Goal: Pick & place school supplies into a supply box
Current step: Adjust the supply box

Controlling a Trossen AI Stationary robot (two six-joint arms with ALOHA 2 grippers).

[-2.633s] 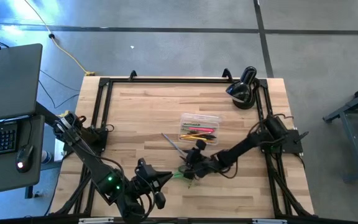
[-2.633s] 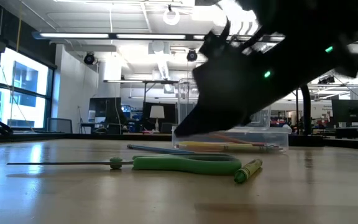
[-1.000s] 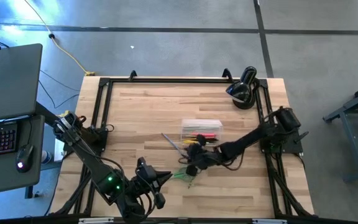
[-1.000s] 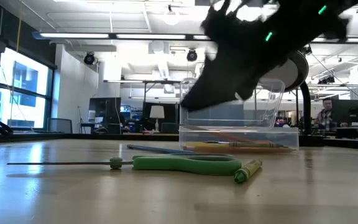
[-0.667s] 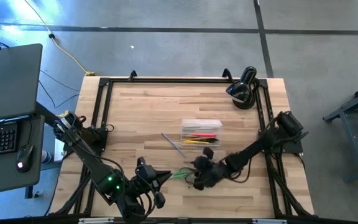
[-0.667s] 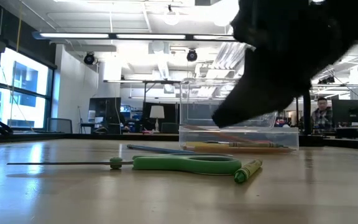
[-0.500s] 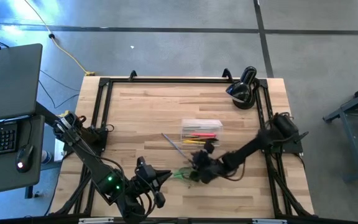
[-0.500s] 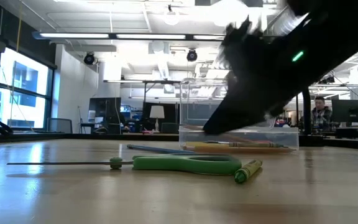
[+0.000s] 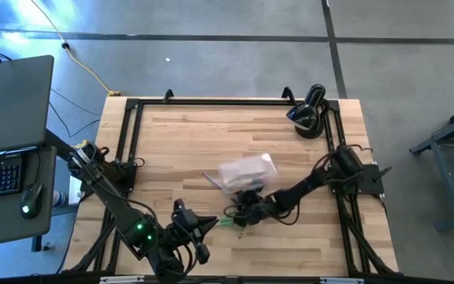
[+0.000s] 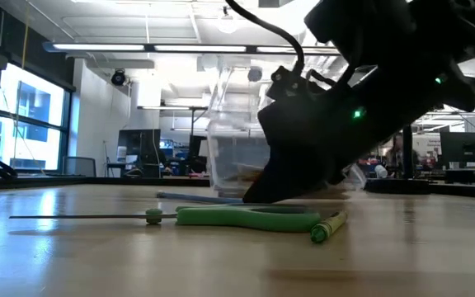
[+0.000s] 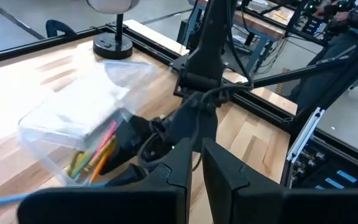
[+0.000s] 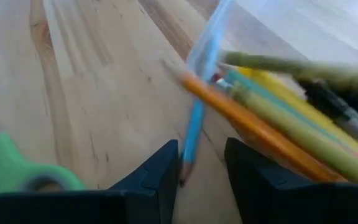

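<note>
The clear supply box [image 9: 247,170] [image 10: 233,148] holds yellow, orange and pink pencils and sits tilted and turned near the table's middle. My right gripper [image 9: 244,203] [image 12: 202,180] is open and low at the box's near side. A blue-grey pencil [image 12: 194,130] lies on the wood with its tip between the fingers. Green-handled scissors [image 9: 228,222] [image 10: 246,217] and a green crayon [image 10: 328,225] lie flat nearer the near edge. My left gripper [image 11: 196,177] waits part open at the near-left. My right gripper comes at the box's near lower edge [image 12: 211,46] slanting down from the table's right. Its own body hides the place of contact. The box [image 11: 73,121] is tipped up, with its pencils slid toward the lower side.
A black rounded device [image 9: 308,115] stands at the far-right corner. A black frame rail [image 9: 132,142] runs round the table's edges. Bare wood lies on the far and left parts of the table. A laptop [image 9: 6,95] sits beyond the table's left edge.
My right gripper drew back from the box toward the near edge, then came in again toward the far-left, low against the box. The box has slid toward the table's left, turned about and tipped up. The scissors and crayon have stayed put.
</note>
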